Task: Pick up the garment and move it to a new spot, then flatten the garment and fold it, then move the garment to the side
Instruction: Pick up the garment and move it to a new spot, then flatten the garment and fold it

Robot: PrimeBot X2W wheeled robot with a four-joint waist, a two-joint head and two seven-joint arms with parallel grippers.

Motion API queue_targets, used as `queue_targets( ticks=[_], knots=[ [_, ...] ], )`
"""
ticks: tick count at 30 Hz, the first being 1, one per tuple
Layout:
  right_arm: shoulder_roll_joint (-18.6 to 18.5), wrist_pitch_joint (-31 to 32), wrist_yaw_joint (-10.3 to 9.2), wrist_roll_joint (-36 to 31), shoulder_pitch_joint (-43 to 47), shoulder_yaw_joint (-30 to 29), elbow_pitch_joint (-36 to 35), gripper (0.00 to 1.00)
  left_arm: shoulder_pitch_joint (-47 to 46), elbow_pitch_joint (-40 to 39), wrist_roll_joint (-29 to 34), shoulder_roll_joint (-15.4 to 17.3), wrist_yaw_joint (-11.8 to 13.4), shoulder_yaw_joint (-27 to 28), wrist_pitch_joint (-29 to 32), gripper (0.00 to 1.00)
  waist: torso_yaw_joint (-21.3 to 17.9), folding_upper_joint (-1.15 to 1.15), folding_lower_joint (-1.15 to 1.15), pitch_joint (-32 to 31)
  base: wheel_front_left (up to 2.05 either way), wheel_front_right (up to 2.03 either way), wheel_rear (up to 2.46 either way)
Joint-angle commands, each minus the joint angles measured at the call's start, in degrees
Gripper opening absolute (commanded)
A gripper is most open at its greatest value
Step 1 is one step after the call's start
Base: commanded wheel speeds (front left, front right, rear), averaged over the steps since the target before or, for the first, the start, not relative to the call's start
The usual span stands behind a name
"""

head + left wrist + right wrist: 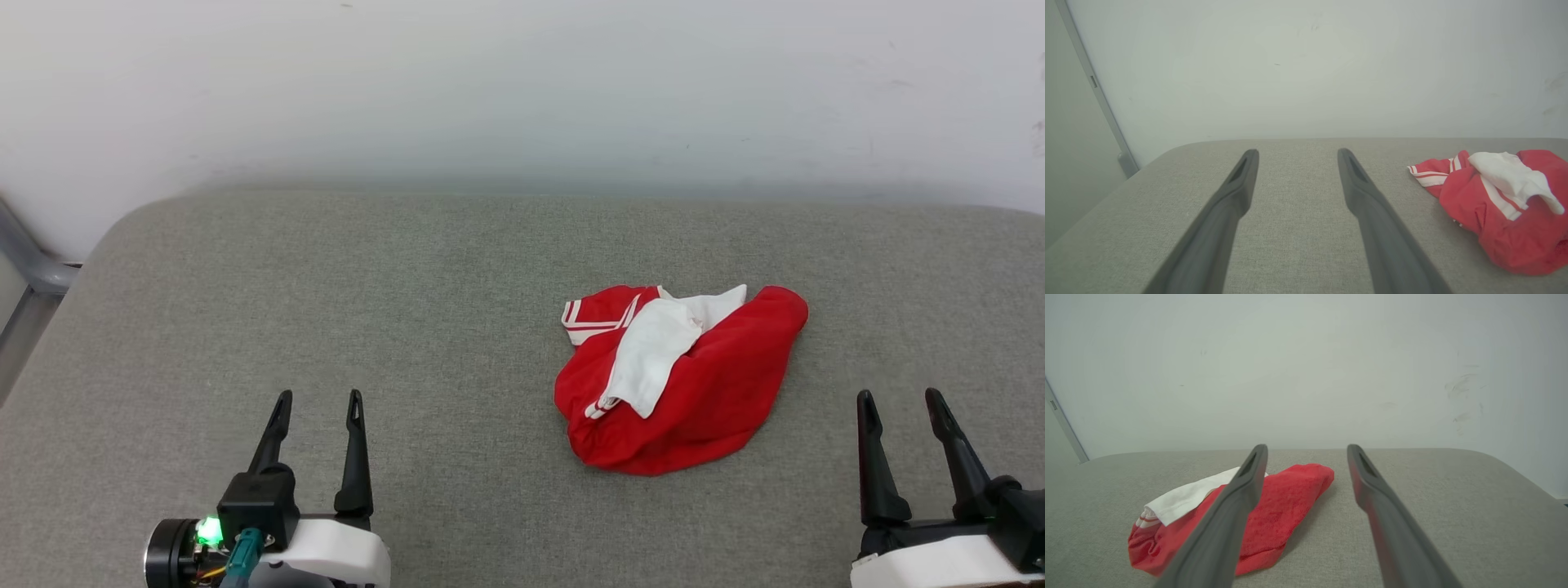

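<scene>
At the lower left of the head view: left gripper (319,394), held well above the near part of the grey fabric surface (326,269), pale wrist housing behind it, 2 dark fingers pointing forward toward the white wall (522,82). Jaws spread wide. Holds nothing, touches nothing. Well apart from the garment (702,392), which is off to its right.

At the lower right: right gripper (898,394), same raised pose, fingers leaning slightly leftward. Jaws likewise wide apart, empty. Near the garment, to its right and a little nearer the robot, not touching it.

Between the 2 grippers, closer to the right one: garment crumpled in a rounded red heap, white sleeve draped across the top, striped trim at the far left edge and at the sleeve hem. Lying on the surface, free of both tools.

From the left wrist: left gripper (1297,152) over bare fabric, garment (1494,228) out past the right-hand finger. From the right wrist: right gripper (1307,447) gaping, garment (1286,506) ahead and left, partly hidden behind the left-hand finger, red edge visible through the gap.
</scene>
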Motion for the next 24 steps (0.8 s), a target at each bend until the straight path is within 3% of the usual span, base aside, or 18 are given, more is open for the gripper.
queue_targets(
  ticks=[1, 12, 24],
  knots=[
    [0.13, -0.12, -0.04, 0.35, 0.75, -0.09, 0.15, 1.00, 0.94, -0.10, 0.78, -0.60, -0.67, 0.55, -0.15, 1.00, -0.04, 0.00, 0.00, -0.06, 0.00, 0.00, 0.00],
    [0.14, -0.12, -0.04, 0.75, 2.45, 0.18, 1.28, 1.00, 4.00, 1.44, 6.07, -6.50, -6.92, 6.48, -0.15, 1.00, -0.44, 0.00, 0.00, -0.76, 0.00, 0.00, 0.00],
    [0.13, -0.12, -0.04, 1.06, 3.00, 0.18, 2.04, 1.00, 4.72, 2.62, 9.00, -8.93, -10.28, 10.24, -0.15, 1.00, -0.45, 0.00, 0.00, -0.91, 0.00, 0.00, 0.00]
  ],
)
